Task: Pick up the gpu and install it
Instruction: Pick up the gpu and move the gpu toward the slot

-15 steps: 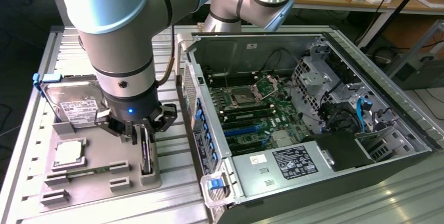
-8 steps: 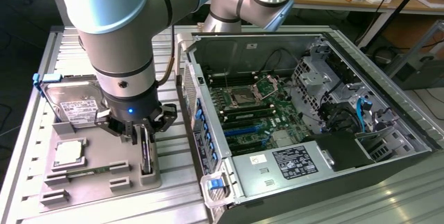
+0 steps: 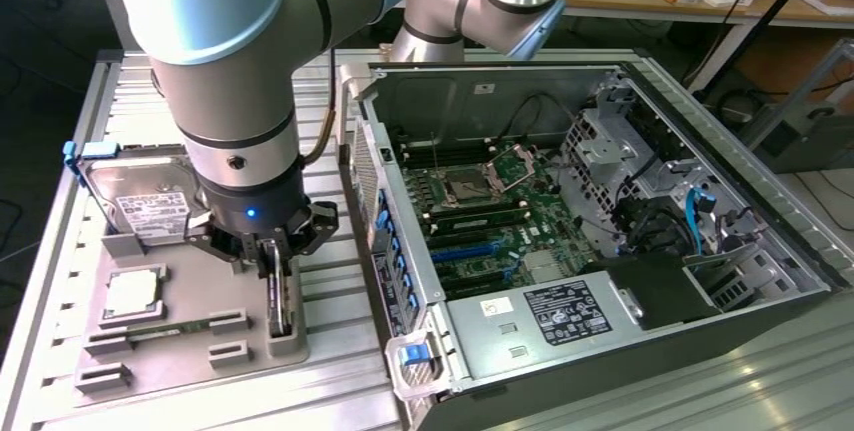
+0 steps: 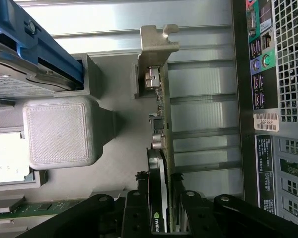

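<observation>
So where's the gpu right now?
The gpu stands on edge in the grey tray, at the exterior view's left of the open computer case, right under the pincer.

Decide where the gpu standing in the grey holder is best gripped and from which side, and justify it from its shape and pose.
Pinch the gpu across its two flat faces at the upper long edge, coming straight down from above. It stands on edge in a slot of the grey holder, so its top edge looks like the free part.
</observation>
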`<act>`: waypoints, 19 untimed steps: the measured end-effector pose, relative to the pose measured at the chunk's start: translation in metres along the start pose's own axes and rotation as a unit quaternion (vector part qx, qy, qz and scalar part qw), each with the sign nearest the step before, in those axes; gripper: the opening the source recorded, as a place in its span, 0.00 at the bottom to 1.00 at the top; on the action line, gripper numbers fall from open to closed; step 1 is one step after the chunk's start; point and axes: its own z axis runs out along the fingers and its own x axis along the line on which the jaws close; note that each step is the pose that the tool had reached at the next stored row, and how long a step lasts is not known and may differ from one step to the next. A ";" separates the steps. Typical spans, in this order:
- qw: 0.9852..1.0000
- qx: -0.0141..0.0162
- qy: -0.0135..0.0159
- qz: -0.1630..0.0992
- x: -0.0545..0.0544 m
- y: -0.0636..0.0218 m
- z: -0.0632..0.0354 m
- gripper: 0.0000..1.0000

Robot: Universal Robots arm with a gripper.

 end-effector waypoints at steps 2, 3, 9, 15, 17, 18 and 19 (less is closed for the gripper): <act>1.000 0.000 0.000 0.000 0.000 0.0000 0.0000 0.27; 1.000 0.000 0.000 0.000 0.000 0.0000 0.0000 0.27; 1.000 0.000 0.000 0.000 0.000 0.0000 0.0000 0.27; 1.000 0.000 0.000 0.000 0.000 0.0000 0.0000 0.27; 1.000 0.000 0.000 0.000 0.000 0.0000 0.0000 0.27; 1.000 0.000 0.000 0.000 0.000 0.0000 0.0000 0.27; 1.000 0.000 0.000 0.000 0.000 0.0000 0.0000 0.27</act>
